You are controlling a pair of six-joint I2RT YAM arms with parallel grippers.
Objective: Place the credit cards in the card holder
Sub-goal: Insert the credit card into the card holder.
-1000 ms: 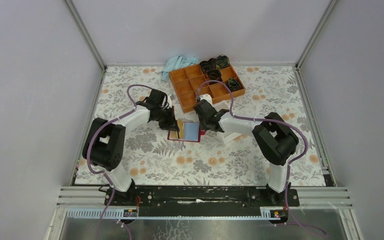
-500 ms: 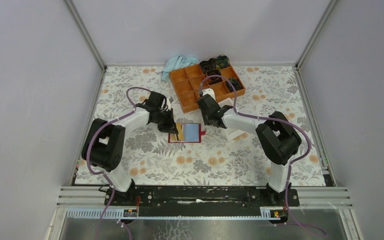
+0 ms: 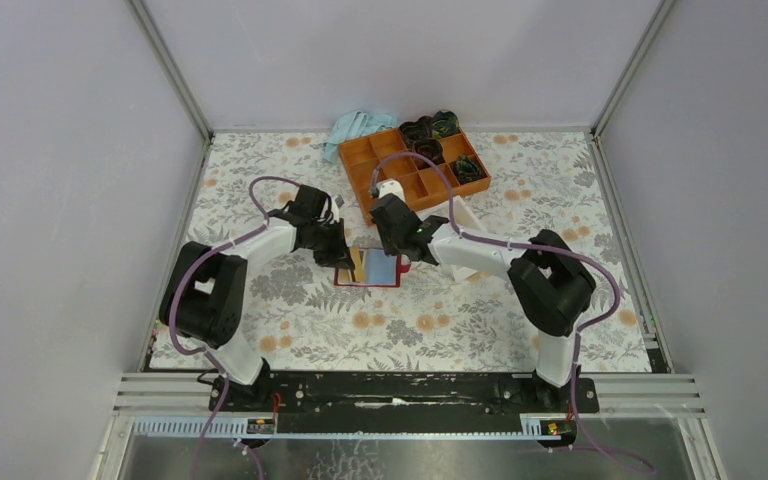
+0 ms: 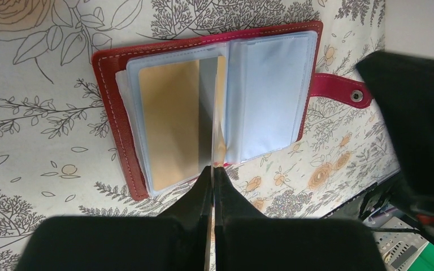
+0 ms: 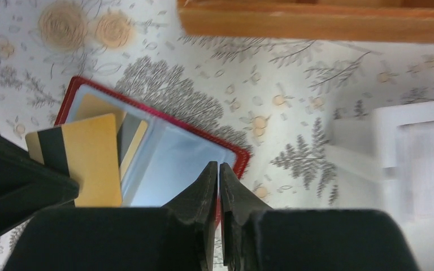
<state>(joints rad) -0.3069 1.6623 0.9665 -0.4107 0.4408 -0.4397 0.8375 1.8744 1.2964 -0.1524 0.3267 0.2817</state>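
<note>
The card holder [image 3: 369,277] lies open on the flowered table, dark red with clear pockets [image 4: 104,101]. One tan-gold credit card [image 4: 166,130] sits in its left pocket, and the right pocket looks light blue [image 4: 271,90]. My left gripper [image 4: 212,168] is shut on another gold credit card [image 5: 93,161] with a black stripe, held on edge over the holder's middle fold. My right gripper [image 5: 219,165] is shut with nothing between its fingers, above the holder's right half near the red rim [image 5: 238,161]. The snap tab [image 4: 339,90] sticks out to the right.
An orange compartment tray [image 3: 375,170] with dark items stands behind the holder, its edge [image 5: 316,20] close to my right gripper. A whitish clear box [image 5: 407,152] lies right of the holder. A blue cloth [image 3: 355,128] lies at the back.
My right gripper has swung left from beside the holder's right edge to over the holder. The left gripper keeps its gold card in much the same place.
</note>
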